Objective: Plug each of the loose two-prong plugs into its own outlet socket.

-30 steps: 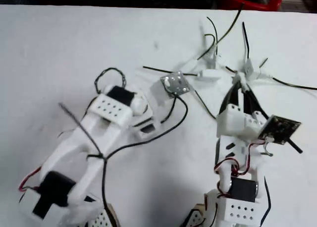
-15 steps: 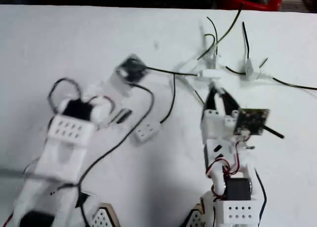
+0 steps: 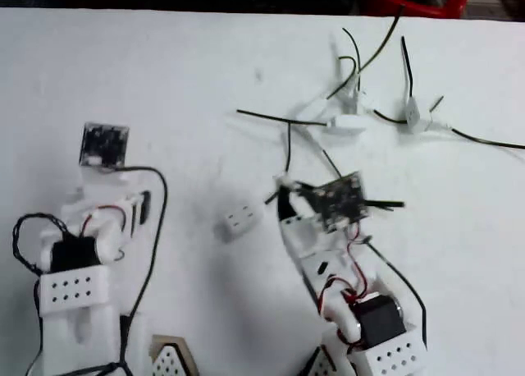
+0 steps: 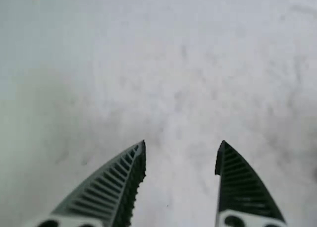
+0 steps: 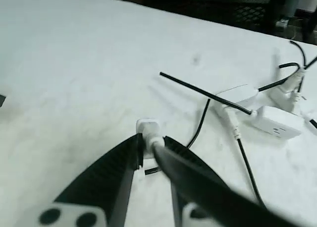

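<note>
Nothing can be read here: no word, number, label or sign is legible on any surface. The circuit board (image 3: pixel 338 199) on the right arm's wrist carries small parts, but any print on it is too small to tell. The white plug (image 5: pixel 147 124) pinched in the right gripper (image 5: pixel 148 140) shows a plain face. The white outlet socket (image 5: pixel 276 122) lying on the desk (image 5: pixel 59 63) is too blurred to tell any marking.
</note>
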### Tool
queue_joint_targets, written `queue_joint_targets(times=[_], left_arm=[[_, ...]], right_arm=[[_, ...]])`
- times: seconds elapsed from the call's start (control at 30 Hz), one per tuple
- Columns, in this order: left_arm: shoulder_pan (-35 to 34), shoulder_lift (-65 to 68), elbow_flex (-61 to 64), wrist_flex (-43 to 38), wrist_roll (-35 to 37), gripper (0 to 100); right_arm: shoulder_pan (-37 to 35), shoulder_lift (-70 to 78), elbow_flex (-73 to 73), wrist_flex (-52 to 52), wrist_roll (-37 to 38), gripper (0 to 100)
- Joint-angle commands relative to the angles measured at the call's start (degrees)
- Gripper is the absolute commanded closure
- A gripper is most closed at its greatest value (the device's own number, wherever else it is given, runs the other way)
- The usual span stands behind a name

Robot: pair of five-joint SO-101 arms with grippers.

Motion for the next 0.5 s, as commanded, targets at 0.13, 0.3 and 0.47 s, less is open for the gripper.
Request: queue_joint_targets(times=[0.13, 0.3, 0.47], left_arm=[[-3.56, -2.15, 5.89, -2.99, 0.44, 77], [-3.56, -2.15, 8.44, -6.86, 0.44, 77], [-3.56, -2.07, 8.53, -6.86, 0.44, 77]], right_arm=[[-7.08, 15.69, -6.95, -1.36, 1.05, 98.2], [-9.80, 31.08, -12.92, -2.95, 1.05, 98.2], [-12.00, 43.56, -17.41, -5.76, 1.32, 98.1]])
